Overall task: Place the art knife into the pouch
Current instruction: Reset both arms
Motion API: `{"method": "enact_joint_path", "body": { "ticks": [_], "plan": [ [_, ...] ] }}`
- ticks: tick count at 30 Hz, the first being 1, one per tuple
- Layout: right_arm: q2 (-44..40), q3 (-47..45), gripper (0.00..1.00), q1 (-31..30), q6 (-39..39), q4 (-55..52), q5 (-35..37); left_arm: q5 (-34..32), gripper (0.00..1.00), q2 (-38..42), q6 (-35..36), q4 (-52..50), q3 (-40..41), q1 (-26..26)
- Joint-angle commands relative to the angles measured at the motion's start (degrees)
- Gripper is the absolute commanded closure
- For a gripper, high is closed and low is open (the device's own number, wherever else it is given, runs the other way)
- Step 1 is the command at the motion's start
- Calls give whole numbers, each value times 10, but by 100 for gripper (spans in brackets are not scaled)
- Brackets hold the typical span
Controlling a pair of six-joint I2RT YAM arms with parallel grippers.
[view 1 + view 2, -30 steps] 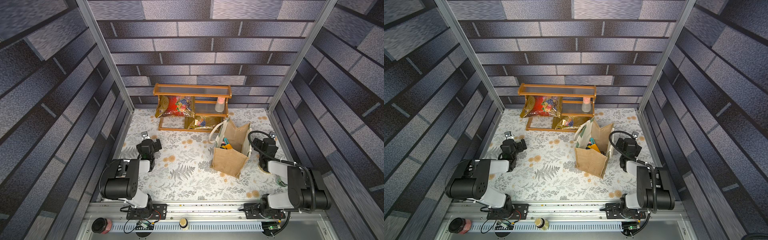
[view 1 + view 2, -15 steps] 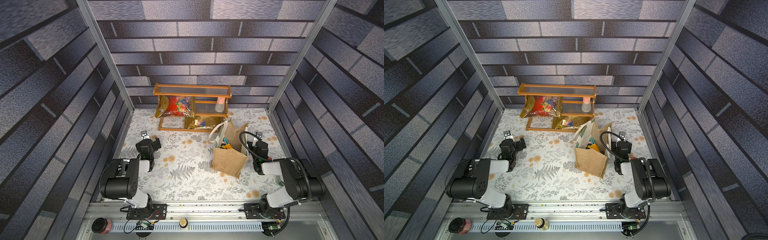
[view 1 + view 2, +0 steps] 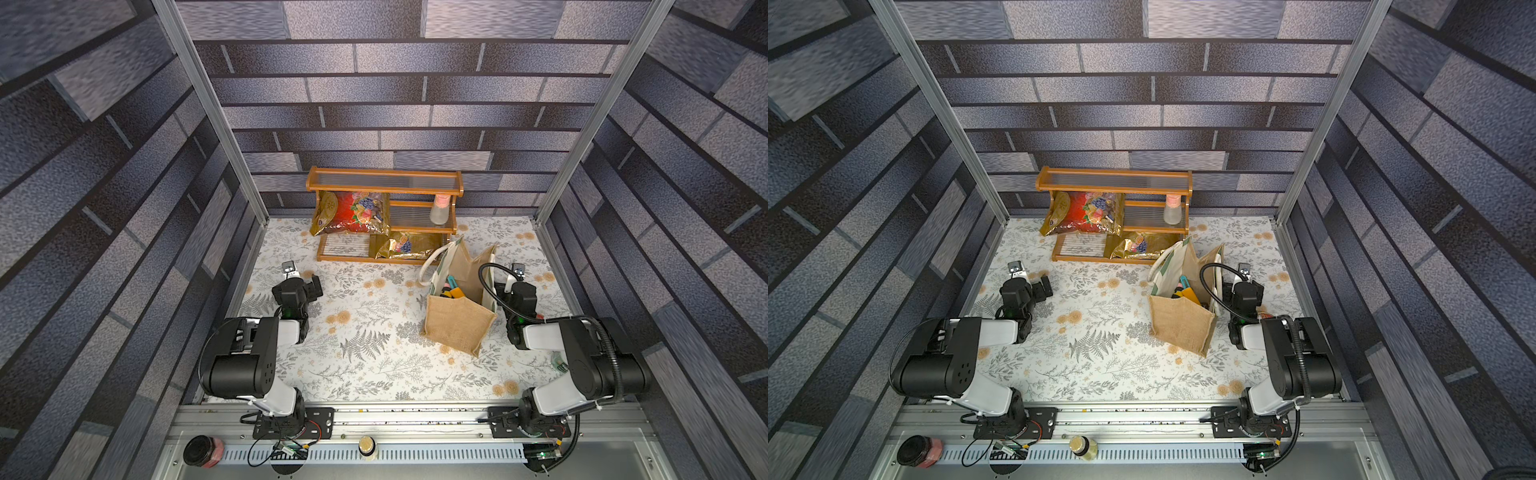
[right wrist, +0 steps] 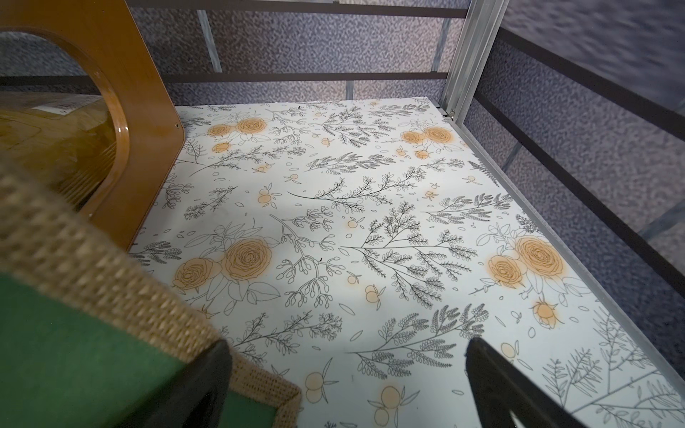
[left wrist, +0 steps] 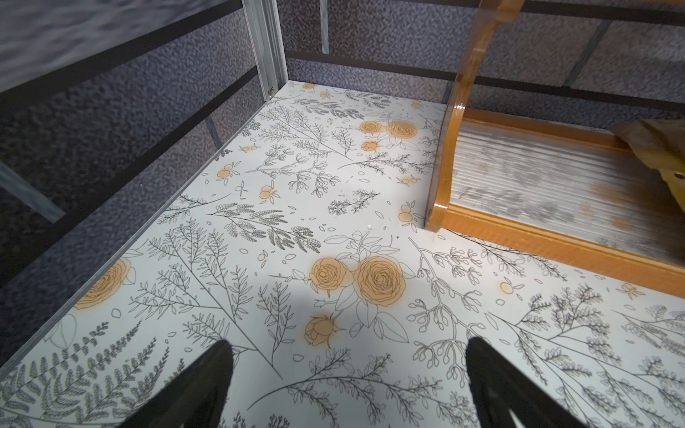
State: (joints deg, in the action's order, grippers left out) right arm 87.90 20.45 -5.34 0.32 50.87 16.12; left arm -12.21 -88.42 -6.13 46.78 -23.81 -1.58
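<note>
Right gripper: jaws spread to full width, with only bare table between them. One finger sits close against the pouch; contact cannot be decided. In both top views it is low, just beside the pouch and outside its mouth.

Left gripper: likewise wide and empty, low over the table near the left wall, well apart from the pouch. It appears parked out of the way.

Pouch: tan burlap tote with a green front panel and white rope handles hanging outward. It stands upright with its mouth gaping, which leaves a clear drop from above.

Art knife: not identifiable with certainty. None lies on the open table. A cluster of teal, yellow and pink items shows inside the pouch mouth, and the knife is probably among them. With both claws empty, the task looks finished or nearly so.

Rack: stepped wooden shelf against the back wall, behind the working area. It holds two gold-red snack bags and a small pink-capped bottle.

Table: flat white cover printed with grey ferns and orange roses.

Enclosure: grey brick-print panels on three sides, with aluminium posts at the back corners. A mounting rail along the front carries both arm bases, and two jars sit below it.
</note>
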Motion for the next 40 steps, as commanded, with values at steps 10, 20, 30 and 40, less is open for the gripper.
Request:
{"method": "enact_joint_path", "body": {
  "ticks": [10, 20, 30, 40],
  "plan": [
    [2, -2, 0, 0, -6, 22, -9, 3, 0, -1, 14, 8, 1, -3],
    [1, -2, 0, 1, -6, 21, -9, 3, 0, -1, 14, 8, 1, -3],
    [1, -2, 0, 1, -5, 22, -9, 3, 0, 0, 14, 8, 1, -3],
    [1, -2, 0, 0, -5, 22, -10, 15, 0, -1, 19, 7, 0, -3]
  ]
}}
